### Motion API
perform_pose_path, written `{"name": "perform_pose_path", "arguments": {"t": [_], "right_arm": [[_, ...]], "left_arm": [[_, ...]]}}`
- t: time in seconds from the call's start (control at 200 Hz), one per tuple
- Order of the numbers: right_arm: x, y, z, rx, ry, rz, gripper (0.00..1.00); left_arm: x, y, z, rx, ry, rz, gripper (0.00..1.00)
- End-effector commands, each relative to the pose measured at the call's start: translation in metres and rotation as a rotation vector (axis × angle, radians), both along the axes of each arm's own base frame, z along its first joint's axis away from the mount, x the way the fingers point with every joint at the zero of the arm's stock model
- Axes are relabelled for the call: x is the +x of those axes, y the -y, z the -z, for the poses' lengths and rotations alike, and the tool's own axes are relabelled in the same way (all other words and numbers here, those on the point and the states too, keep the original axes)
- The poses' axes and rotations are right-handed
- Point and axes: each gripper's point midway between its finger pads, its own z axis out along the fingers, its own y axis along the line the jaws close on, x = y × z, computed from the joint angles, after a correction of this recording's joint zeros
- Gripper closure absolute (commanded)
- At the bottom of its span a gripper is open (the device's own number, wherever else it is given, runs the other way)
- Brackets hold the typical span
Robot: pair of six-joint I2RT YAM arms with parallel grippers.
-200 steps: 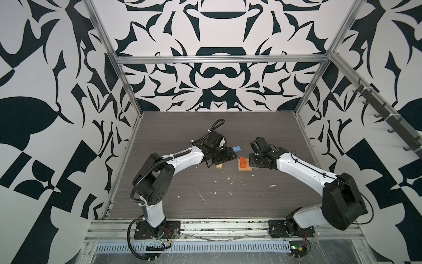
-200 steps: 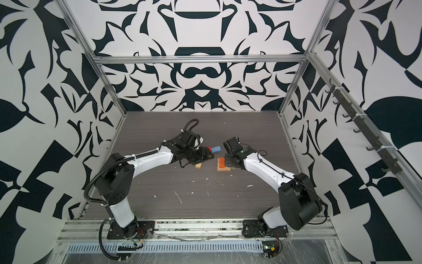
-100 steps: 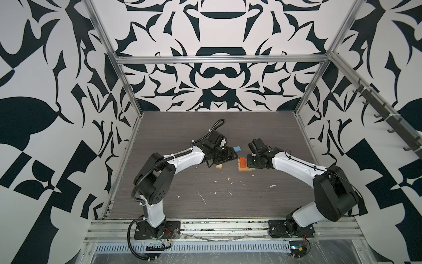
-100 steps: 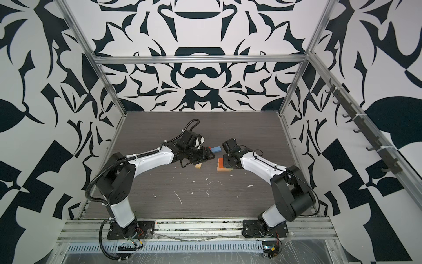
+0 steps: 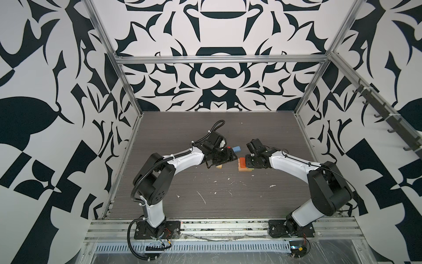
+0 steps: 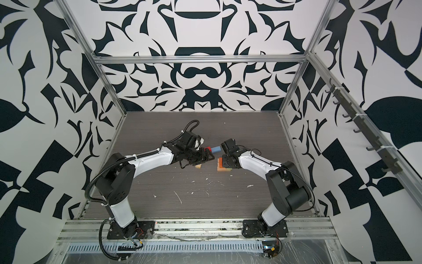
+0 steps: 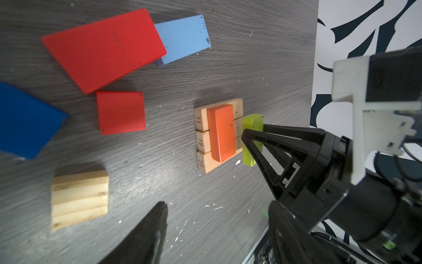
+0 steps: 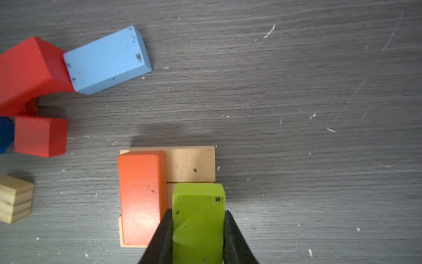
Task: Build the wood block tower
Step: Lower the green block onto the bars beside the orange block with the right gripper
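Mid-table, between both arms: wood block tower (image 5: 242, 165), so far three tan bars (image 8: 191, 164) side by side with orange bar (image 8: 141, 196) flat across them. Just beside the orange, lime green bar (image 8: 197, 198) pinched in right gripper (image 8: 197, 213); touching the tan or not, unclear. Only in left wrist view: 31, 58, 29 stamped on tan ends. Loose nearby: red arch (image 8: 27, 73), light blue bar (image 8: 107, 59), red cube (image 7: 121, 112). Left gripper (image 5: 230, 157) spread, empty.

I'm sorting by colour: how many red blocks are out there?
2. The big red block lies against the light blue block; the small red cube sits beside it. More may be hidden.
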Motion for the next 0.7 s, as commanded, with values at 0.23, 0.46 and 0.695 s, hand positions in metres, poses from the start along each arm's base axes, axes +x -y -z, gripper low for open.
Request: {"name": "perform_pose_path", "arguments": {"t": [0.23,0.46,0.695], "right_arm": [[0.0188,-0.0096,-0.0128,0.033,0.046,0.004,0.77],[0.0231,-0.0121,-0.0122,0.033,0.042,0.002,0.76],[0.0241,-0.0120,-0.0105,0.028,0.036,0.006,0.75]], "left_arm": [[-0.0052,-0.0055,-0.0041,0.008,0.006,0.008,0.27],[-0.0061,-0.0064,-0.0033,0.012,0.004,0.009,0.26],[-0.0067,-0.0072,-0.0023,0.017,0.003,0.011,0.26]]}}
